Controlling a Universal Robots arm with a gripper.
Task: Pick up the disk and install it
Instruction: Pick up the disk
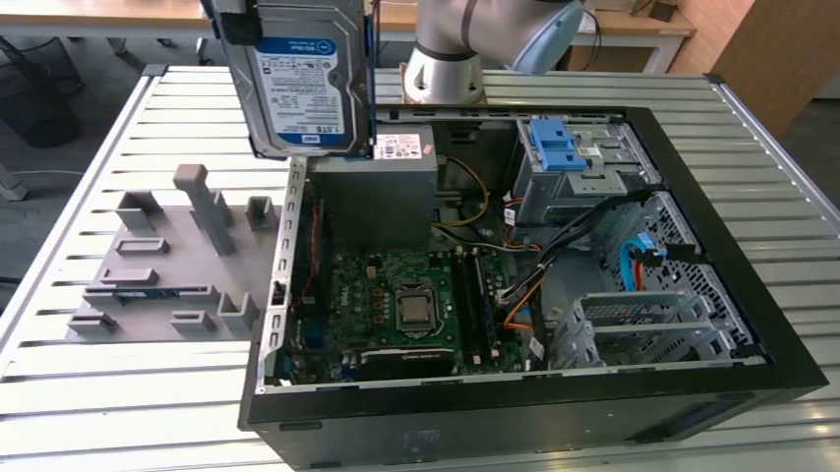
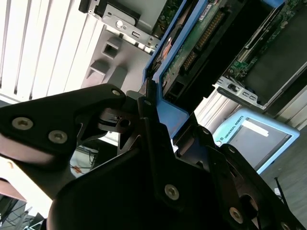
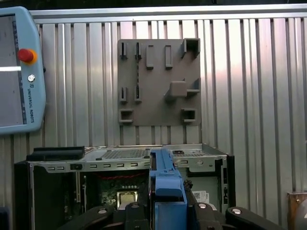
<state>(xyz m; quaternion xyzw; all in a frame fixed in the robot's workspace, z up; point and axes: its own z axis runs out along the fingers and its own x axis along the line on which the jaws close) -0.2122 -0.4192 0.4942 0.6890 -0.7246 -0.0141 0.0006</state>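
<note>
The disk (image 1: 305, 84), a silver hard drive with a white-and-blue label and a blue rail frame, hangs upright in the air at the top of the exterior view, over the case's wall on the exterior view's left. My gripper (image 1: 282, 12) is shut on its upper end and is mostly cut off by the picture edge. In the second wrist view the black fingers (image 2: 144, 120) clamp the blue frame, with the disk's (image 2: 187, 48) circuit board side showing. In the first wrist view the disk's blue edge (image 3: 165, 191) stands between the fingers (image 3: 201, 211), above the open case.
The open computer case (image 1: 735, 246) lies on a slatted metal table (image 1: 157, 413). Inside are a grey power-supply box (image 1: 374, 197), the motherboard (image 1: 393, 305) and a drive bay with a light-blue latch (image 1: 562, 147). A grey fixture plate (image 1: 171, 256) sits beside the case. A teach pendant (image 3: 19, 72) lies nearby.
</note>
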